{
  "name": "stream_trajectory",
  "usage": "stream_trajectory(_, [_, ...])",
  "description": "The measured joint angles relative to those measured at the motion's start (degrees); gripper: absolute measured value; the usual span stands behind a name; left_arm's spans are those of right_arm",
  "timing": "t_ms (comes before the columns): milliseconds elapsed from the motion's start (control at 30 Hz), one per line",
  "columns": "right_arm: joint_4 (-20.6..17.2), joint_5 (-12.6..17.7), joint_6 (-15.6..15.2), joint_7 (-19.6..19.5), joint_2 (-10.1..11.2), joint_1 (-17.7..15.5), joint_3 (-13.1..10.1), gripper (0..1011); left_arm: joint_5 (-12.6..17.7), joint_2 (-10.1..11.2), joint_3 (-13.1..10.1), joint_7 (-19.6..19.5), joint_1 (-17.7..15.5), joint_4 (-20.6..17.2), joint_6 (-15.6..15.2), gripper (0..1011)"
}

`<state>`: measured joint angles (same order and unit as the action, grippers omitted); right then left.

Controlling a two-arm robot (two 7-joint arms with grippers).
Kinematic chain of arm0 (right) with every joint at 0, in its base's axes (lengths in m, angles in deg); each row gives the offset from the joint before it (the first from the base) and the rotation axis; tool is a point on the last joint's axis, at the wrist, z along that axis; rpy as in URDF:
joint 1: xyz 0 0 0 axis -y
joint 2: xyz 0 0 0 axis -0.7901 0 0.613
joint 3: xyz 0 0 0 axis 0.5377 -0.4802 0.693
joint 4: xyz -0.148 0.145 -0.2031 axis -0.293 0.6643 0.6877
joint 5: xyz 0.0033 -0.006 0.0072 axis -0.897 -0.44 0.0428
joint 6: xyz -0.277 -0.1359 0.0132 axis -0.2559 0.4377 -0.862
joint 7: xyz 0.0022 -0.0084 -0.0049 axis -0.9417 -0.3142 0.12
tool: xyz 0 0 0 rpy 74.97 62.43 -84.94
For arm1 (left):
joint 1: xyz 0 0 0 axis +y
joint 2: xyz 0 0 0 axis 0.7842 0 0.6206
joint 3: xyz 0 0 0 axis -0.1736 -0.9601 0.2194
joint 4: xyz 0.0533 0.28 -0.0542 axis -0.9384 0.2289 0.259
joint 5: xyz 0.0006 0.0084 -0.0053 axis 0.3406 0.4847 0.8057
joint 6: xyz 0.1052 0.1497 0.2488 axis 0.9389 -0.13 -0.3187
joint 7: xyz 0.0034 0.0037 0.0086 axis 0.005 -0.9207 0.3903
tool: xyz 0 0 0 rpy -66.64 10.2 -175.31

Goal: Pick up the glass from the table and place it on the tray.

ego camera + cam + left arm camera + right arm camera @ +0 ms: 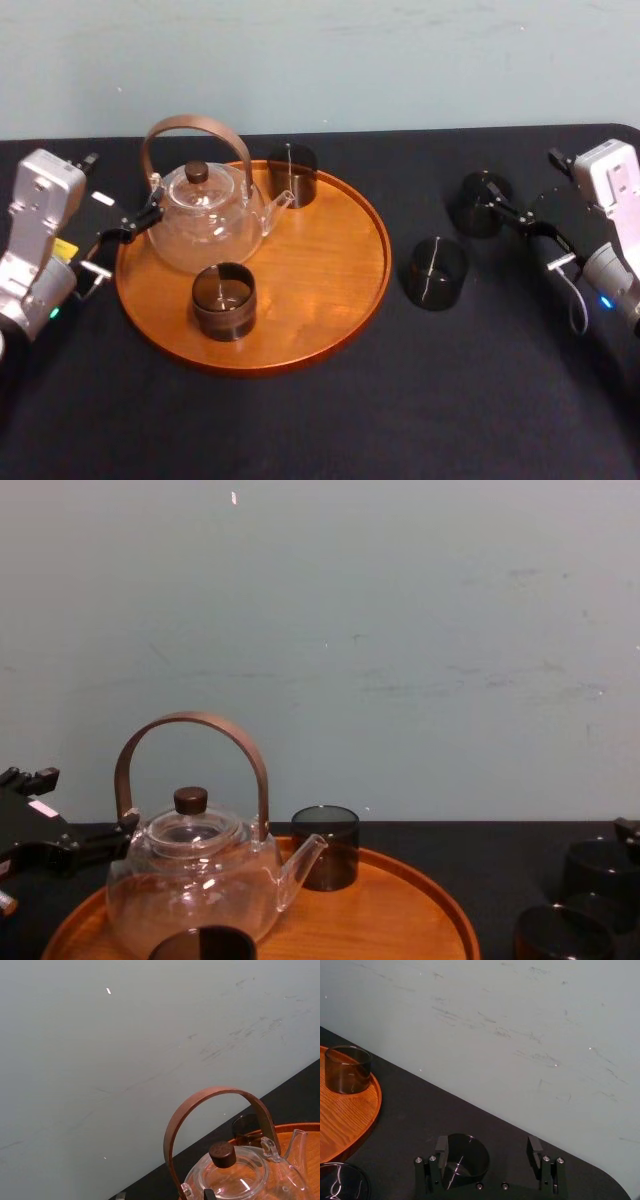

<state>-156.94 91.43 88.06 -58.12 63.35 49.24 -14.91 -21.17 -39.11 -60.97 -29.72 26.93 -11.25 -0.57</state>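
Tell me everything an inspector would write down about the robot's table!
Surface: black table.
Job's things: near glass and far glass stand on the table, right of the tray.
Clutter: teapot, back glass and front glass on the tray.
Grippers: right gripper has open fingers close to the far glass; left gripper is beside the teapot.
Cables: grey cable looped on the right arm.
Surroundings: scuffed pale wall.
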Motion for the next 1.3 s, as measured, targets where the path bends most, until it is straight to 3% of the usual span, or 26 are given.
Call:
stream_trajectory(367, [0.0, 0.0, 0.0, 0.0, 0.0, 0.0, 0.0, 1002, 0.0, 0.0, 0.0, 0.0, 0.0, 0.0, 0.0, 1010])
stream_trajectory(533, [-0.9, 0.7, 0.1, 1.6, 0.5, -1.3, -1.0, 1002, 0.0, 0.0, 0.0, 0.0, 0.0, 0.0, 0.0, 1010])
stream_trajectory(700, [-4.2, 2.4, 0.4, 3.5, 2.3, -4.8, -2.8, 1003, 0.0, 0.0, 0.0, 0.0, 0.0, 0.0, 0.0, 1010])
stream_trajectory(1067, [-15.3, 3.0, 1.8, 3.5, 7.0, -16.6, -6.9, 1002, 0.0, 0.0, 0.0, 0.0, 0.0, 0.0, 0.0, 1009])
stream_trajectory(1300, [-17.9, 2.8, 2.0, 4.2, 7.2, -20.6, -7.3, 1003, 0.0, 0.0, 0.0, 0.0, 0.0, 0.0, 0.0, 1010])
